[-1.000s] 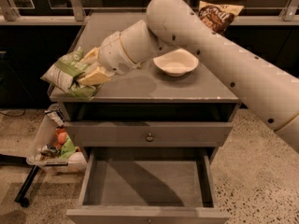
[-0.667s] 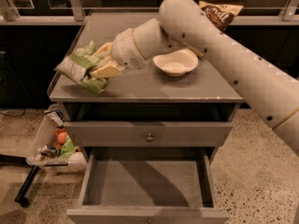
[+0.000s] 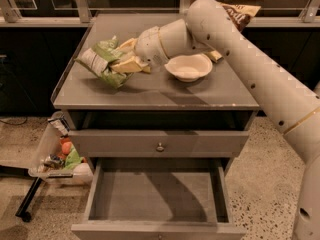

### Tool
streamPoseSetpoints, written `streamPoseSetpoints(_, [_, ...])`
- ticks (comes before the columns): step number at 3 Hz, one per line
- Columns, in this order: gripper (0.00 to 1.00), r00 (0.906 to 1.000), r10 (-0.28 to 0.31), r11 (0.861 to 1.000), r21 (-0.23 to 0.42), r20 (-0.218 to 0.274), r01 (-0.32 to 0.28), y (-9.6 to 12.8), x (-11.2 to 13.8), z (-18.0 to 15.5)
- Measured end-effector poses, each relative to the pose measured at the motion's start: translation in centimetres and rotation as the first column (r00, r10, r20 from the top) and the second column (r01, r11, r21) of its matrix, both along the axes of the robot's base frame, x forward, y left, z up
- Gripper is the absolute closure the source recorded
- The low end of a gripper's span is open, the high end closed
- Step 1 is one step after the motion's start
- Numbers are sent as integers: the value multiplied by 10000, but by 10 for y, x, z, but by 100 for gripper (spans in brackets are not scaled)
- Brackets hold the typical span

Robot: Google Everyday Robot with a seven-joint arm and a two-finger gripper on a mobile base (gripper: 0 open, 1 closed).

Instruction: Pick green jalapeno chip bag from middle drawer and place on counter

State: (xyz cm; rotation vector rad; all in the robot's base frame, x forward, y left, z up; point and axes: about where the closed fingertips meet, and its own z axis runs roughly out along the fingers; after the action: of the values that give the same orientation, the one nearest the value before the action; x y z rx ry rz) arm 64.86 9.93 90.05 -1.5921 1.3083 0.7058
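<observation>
The green jalapeno chip bag [image 3: 102, 60] is light green and white and crinkled. My gripper [image 3: 125, 59] is shut on it and holds it just over the left part of the grey counter [image 3: 150, 91]. The bag's lower end is at or very near the counter top. My arm reaches in from the right, over the counter. The middle drawer [image 3: 155, 191] below stands pulled out, and its flat grey floor is bare.
A white bowl [image 3: 189, 67] sits on the counter right of my gripper. A brown-and-cream chip bag [image 3: 241, 14] lies at the back right, partly behind my arm. The drawer above the open one, with a round knob [image 3: 160, 147], is closed. A clear bin [image 3: 56, 154] of items hangs at the cabinet's left.
My gripper has carried the green bag to the right and further in over the counter, from the left edge to the left-middle of the top.
</observation>
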Motion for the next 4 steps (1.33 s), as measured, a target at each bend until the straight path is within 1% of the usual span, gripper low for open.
streamPoseSetpoints(1, [81, 10000, -10, 10000, 18, 11, 9, 0, 1, 1])
streamPoseSetpoints(2, [59, 10000, -10, 10000, 18, 11, 9, 0, 1, 1])
streamPoseSetpoints(4, [11, 10000, -8, 10000, 18, 10, 8, 0, 1, 1])
